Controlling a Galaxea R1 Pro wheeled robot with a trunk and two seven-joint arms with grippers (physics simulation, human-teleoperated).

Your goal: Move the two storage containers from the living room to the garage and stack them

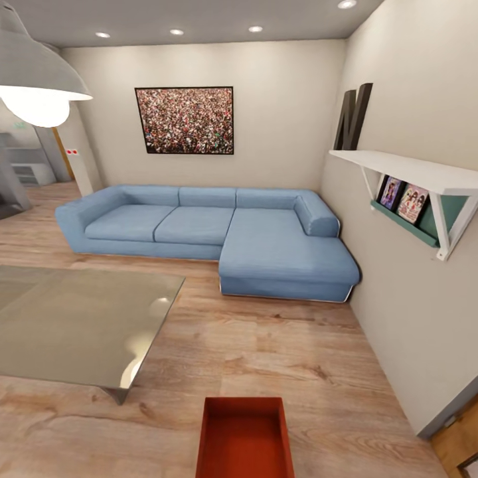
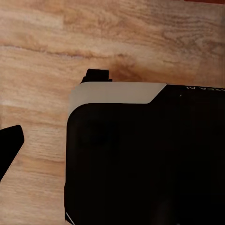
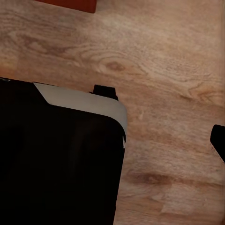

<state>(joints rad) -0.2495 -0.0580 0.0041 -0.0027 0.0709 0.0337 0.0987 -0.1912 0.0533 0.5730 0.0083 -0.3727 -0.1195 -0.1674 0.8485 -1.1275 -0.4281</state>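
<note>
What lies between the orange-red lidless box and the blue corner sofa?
Only bare light wood-plank floor separates the orange-red lidless box from the blue corner sofa, in the head view.

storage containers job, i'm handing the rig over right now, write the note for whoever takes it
Left end effector and right end effector: the wrist views do not settle open or shut; nothing shows held.
One orange-red storage container sits empty on the living room's wood-plank floor, right in front of the robot, near the glass table and the blue sofa.
Done: nothing judging by this; the robot is in the living room.
Left: find the second container, carry both to the garage, stack them.
</note>
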